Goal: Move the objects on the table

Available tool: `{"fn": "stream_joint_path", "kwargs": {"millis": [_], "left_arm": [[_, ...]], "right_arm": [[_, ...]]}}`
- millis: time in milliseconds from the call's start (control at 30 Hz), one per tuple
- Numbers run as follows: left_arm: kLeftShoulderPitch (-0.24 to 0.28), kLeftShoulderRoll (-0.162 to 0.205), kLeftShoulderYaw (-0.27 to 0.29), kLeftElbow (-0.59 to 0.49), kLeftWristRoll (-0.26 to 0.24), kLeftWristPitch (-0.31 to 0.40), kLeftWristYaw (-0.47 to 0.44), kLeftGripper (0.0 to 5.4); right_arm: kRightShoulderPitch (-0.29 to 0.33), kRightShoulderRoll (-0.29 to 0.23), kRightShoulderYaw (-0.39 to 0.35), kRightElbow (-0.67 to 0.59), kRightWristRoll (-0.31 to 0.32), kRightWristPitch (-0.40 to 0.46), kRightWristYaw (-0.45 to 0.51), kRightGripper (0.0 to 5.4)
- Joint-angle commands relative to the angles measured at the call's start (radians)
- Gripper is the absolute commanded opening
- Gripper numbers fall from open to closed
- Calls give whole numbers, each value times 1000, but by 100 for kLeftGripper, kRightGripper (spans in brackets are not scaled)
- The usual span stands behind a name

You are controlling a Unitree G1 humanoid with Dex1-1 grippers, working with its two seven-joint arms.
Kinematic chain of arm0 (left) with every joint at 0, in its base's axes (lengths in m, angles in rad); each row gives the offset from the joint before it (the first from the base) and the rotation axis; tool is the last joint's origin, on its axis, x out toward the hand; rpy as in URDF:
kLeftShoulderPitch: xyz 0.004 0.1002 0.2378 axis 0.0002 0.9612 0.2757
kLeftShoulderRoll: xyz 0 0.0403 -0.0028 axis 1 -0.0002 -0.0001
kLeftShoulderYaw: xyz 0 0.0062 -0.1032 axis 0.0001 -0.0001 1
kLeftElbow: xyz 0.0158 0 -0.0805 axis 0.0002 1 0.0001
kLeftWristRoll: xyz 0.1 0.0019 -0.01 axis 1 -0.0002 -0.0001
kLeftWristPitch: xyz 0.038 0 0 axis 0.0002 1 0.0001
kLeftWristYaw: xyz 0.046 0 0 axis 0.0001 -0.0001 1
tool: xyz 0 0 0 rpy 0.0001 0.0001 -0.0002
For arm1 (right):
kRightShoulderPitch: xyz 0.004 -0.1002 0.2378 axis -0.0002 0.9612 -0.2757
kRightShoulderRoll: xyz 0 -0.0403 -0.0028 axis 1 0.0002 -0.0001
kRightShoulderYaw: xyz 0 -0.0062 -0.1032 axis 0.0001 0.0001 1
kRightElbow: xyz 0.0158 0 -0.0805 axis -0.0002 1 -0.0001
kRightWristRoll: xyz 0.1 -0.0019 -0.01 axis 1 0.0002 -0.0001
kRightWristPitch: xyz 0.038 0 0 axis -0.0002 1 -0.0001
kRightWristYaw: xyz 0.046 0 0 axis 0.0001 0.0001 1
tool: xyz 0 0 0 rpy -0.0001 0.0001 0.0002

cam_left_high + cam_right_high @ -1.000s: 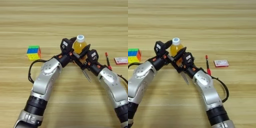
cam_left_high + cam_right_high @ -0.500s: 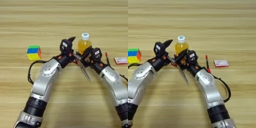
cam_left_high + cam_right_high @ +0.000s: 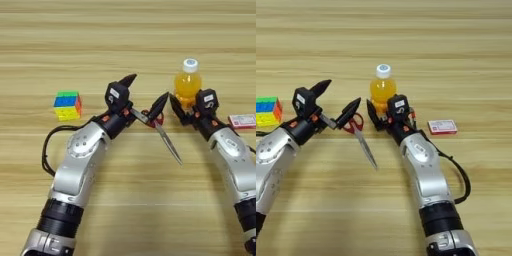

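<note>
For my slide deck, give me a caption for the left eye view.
Left gripper open above red-handled scissors; right gripper beside the orange-juice bottle.

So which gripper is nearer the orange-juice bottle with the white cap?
Right. The right gripper sits against the orange-juice bottle; the open left gripper is over the red-handled scissors, further off.
</note>
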Motion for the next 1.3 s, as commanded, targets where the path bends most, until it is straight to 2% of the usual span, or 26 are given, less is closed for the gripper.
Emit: {"fn": "stream_joint_path", "kwargs": {"millis": [33,133,200,267,367,400,467,633,1000,1133,1300], "left_arm": [[-41,-3,60,84,83,-78,118,540],[-74,-25,133,158,76,-131,201,540],[-97,-28,174,216,91,-175,262,540],[-119,-33,212,274,82,-206,297,540],[-148,-23,249,380,119,-287,367,540],[-155,-12,250,415,156,-322,404,540],[-164,-6,252,461,194,-372,441,540],[-173,-2,242,503,248,-433,493,540],[-168,-9,232,500,243,-442,495,540],[-166,-10,229,495,243,-440,495,540],[-162,-11,224,489,242,-440,493,540]], "right_arm": [[-35,-10,-22,0,-10,-43,-22,345],[-36,-13,-32,3,-9,-48,-28,345],[-37,-14,-36,4,-6,-49,-30,345],[-37,-16,-41,6,-5,-51,-33,345],[-39,-21,-52,13,-13,-60,-46,345],[-40,-22,-55,15,-12,-61,-47,345],[-41,-26,-62,16,-8,-62,-51,345],[-48,-44,-98,34,0,-63,-63,345],[-72,-110,-195,82,14,-71,-84,345],[-91,-145,-234,131,13,-94,-97,345],[-145,-185,-279,255,20,-142,-102,345]]}}
